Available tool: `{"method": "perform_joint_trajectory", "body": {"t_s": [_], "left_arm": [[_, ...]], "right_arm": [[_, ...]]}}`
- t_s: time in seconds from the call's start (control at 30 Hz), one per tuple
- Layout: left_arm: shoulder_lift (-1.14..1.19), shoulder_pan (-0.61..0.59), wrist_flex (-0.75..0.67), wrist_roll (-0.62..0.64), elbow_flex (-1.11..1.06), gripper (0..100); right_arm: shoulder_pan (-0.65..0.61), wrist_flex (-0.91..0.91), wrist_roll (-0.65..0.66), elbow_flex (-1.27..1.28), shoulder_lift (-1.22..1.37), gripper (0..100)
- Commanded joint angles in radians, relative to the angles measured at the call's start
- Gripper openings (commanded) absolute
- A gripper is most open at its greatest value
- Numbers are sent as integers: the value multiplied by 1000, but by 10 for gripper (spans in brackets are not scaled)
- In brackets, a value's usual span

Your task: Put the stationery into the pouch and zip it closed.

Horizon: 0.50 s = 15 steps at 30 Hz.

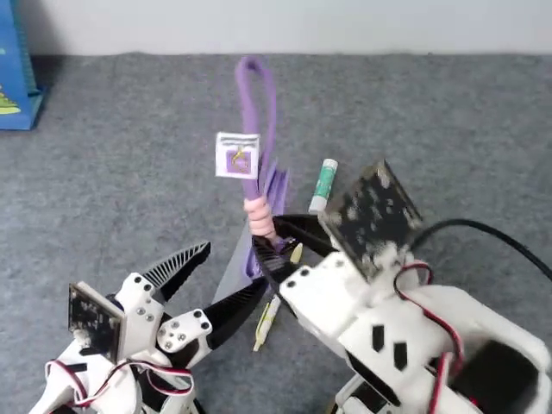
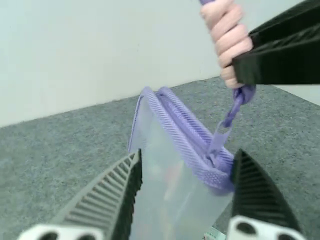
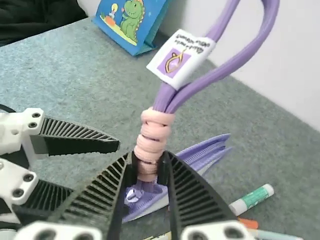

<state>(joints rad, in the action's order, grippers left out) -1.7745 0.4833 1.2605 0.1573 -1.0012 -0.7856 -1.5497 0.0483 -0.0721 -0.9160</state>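
1. The right gripper (image 3: 149,165) sat high over the table (image 1: 431,112), clenched on the pink-wrapped strap (image 3: 152,132) of the pouch (image 2: 160,180).
2. The left gripper (image 2: 187,156) was spread wide, the pouch between its fingers (image 2: 115,190).

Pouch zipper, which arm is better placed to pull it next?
Right, probably: the right hand is shut on the pink coil tied to the zipper pull; the left hand stands open around the pouch.

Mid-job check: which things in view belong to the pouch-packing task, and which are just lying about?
Job:
pouch
strap, clamped in right gripper
left gripper, open around the pouch
glue stick
yellow pen

Lying about:
blue dinosaur-print bag
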Motion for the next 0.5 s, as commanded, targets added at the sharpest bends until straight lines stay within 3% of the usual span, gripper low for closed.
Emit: {"method": "perform_joint_trajectory", "body": {"t_s": [0.0, 0.2, 0.47], "left_arm": [[15, -11, 68, -71, -27, 220], [15, -11, 89, -158, -27, 147], [15, -9, 132, -180, -27, 137]], "right_arm": [[16, 21, 44, -6, -61, 8], [18, 16, 46, -5, -113, 8], [18, -19, 46, -2, -143, 8]]}}
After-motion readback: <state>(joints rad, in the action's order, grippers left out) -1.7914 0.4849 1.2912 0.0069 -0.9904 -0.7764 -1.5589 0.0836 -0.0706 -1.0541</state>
